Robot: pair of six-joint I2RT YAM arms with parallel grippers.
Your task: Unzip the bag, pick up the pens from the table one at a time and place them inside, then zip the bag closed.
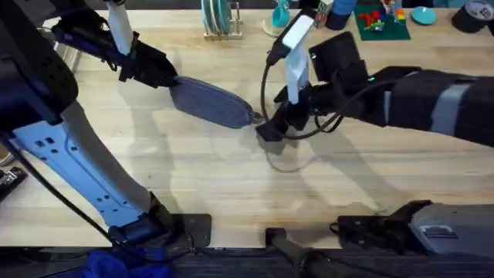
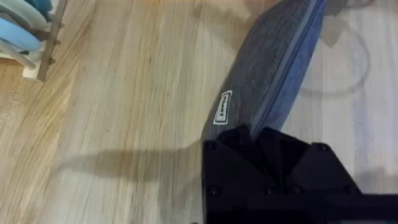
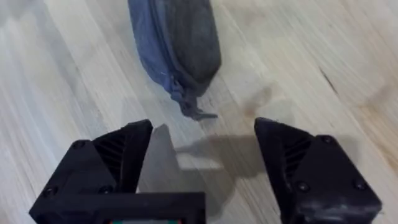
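Above light wooden plank tabletop [image 1: 231, 177] hangs oblong blue-grey fabric pouch [image 1: 210, 102], mid-table, zipper shut. Soft, light, likely slides. Left fingers [image 2: 252, 134] pinch far end; right fingers [image 3: 202, 155] wide, near small pull tab [image 3: 198, 113]: best hold.

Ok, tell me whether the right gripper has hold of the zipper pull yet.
No. The right gripper is open, and the zipper pull hangs in the air ahead of its fingers, untouched.
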